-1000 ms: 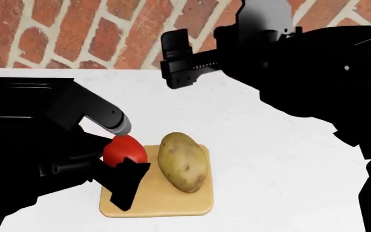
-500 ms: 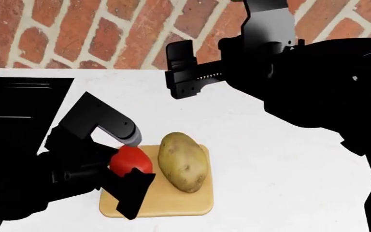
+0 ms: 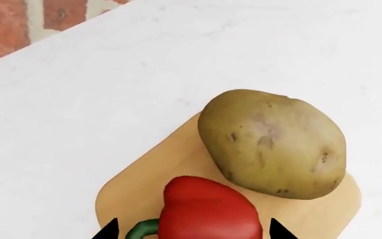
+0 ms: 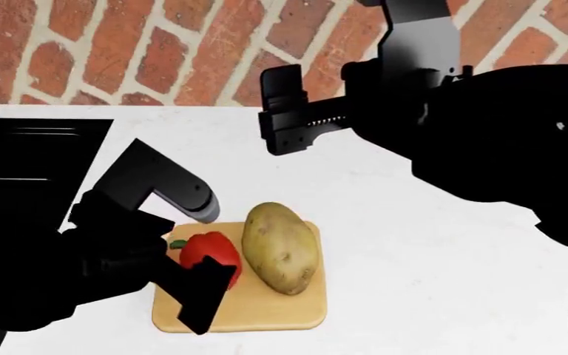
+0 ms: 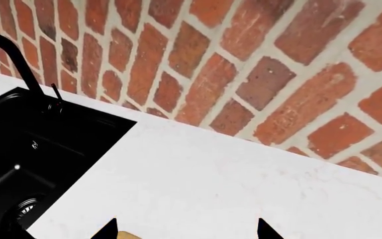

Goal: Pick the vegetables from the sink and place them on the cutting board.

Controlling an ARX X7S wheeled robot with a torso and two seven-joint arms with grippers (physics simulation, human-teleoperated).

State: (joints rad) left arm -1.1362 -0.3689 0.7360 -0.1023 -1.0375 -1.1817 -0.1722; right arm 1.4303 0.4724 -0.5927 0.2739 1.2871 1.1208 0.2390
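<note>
1. From the head we look forward and down over both arms onto the white counter [image 4: 422,251], with the brick wall [image 4: 116,52] at the back.
2. The left wrist camera sits close above the cutting board [image 3: 177,169], which the head view shares [image 4: 254,303].
3. The right wrist camera looks along the counter toward the wall and sink [image 5: 38,149]; the tan sliver at its edge is perhaps the board.
</note>
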